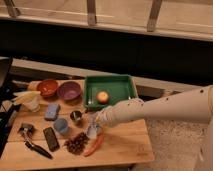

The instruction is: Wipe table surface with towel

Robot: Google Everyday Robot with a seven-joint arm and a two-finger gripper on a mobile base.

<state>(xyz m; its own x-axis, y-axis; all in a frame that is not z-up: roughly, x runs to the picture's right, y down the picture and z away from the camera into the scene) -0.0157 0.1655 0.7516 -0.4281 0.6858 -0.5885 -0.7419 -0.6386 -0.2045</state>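
Gripper (101, 120) clamps soft, crumpled towel (92, 133) – grainy planked table surface (125, 142).

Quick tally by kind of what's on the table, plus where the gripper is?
Bowls: 2, orange bowl, purple bowl
Cups: 3, pale cup, blue cup, metal cup
Trays: 1, green tray holding an orange fruit
Cleaning items: 2, blue sponge, towel
Total: 8, excluding the fruit
Gripper: shut on the towel, above the table surface.

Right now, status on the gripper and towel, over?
Gripper shut on towel, low over table surface. Orange-red pepper and dark cluster close beside. Over.
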